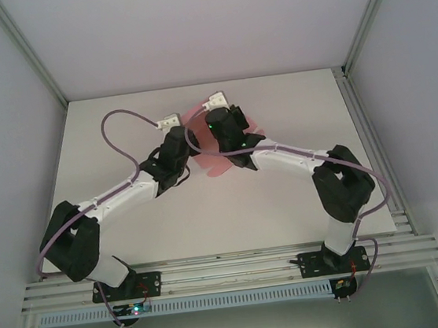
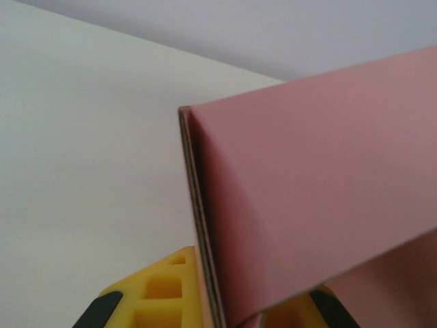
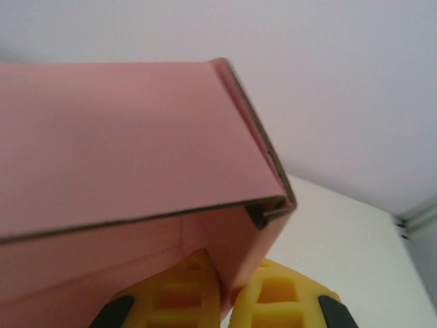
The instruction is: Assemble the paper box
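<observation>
My left fingers [image 2: 164, 297] pinch one wall of the half-folded box [image 2: 307, 191]; my right fingers [image 3: 280, 294] clamp another wall, at the tabletop's [image 1: 287, 204] far middle. I judge I'm mid-fold; next, the walls need squaring gently.

Arms alike in build: left arm [image 1: 120, 195], right arm [image 1: 297, 155]. White tubular links, bulky black joint housings. Each base [image 1: 126, 287] is a black plate. A purple cable [image 1: 118, 148] runs along each arm, loops free near the wrist and ends at a small white block [image 1: 168, 120]. Green light [image 1: 209, 125] on the right wrist housing; green and red lights [image 1: 132, 307] below the left base. Thin red wire [image 1: 351, 266] at the right base. Left tool [image 2: 218, 311] and right tool [image 3: 229, 304]: yellow fingers [image 3: 280, 297] with rectangular cut-outs, black outer edges.
</observation>
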`<state>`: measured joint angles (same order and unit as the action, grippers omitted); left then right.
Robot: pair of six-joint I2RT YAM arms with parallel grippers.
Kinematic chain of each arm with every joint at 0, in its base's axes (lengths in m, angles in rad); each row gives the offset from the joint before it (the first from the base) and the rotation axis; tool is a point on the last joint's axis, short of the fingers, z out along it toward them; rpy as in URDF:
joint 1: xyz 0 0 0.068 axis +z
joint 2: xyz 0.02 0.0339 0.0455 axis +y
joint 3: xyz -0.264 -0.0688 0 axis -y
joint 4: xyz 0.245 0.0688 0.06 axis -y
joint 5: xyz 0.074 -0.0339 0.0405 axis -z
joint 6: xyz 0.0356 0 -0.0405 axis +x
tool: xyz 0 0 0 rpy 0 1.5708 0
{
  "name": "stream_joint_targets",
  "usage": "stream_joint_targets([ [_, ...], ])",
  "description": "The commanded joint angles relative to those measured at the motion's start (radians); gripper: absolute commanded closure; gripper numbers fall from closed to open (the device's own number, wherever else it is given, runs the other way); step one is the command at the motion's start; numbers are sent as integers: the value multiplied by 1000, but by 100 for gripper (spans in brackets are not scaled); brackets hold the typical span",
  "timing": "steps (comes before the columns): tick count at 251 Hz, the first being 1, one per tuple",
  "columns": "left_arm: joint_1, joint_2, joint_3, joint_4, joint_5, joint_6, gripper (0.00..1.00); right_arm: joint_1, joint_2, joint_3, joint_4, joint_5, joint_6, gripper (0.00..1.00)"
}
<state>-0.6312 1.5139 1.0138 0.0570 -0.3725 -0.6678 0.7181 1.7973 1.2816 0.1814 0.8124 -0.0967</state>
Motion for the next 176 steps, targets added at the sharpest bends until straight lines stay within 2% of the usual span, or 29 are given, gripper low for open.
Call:
stream_joint_targets([
  [1,-62,-27,39,-105,-80,-142,100,-119,62,33,-88,353,83,95],
  [20,-65,-30,39,-131,-99,-209,100,-167,45,44,-161,301,196,95],
  [54,-68,-26,62,-181,-107,-260,100,-213,72,71,-113,453,148,94],
  [66,-69,-15,76,-201,-107,-271,100,-220,64,68,-110,433,160,94],
  [85,-69,7,96,-222,-107,-281,100,-237,7,21,-114,224,242,95],
  [106,-67,26,103,-203,-90,-261,100,-260,-89,-84,-27,-154,249,94],
  [115,-66,32,103,-187,-73,-245,100,-265,-130,-136,27,-303,229,91],
  [128,-65,34,102,-167,-60,-225,100,-270,-185,-198,88,-512,175,78],
  [134,-62,34,101,-161,-56,-219,100,-271,-208,-218,98,-576,162,77],
  [151,-62,27,92,-125,-38,-169,100,-276,-266,-249,68,-715,108,75],
  [163,-60,18,84,-118,-35,-145,100,-279,-304,-271,46,-714,88,69],
  [176,-56,7,76,-108,-29,-109,100,-291,-342,-289,16,-707,54,67],
])
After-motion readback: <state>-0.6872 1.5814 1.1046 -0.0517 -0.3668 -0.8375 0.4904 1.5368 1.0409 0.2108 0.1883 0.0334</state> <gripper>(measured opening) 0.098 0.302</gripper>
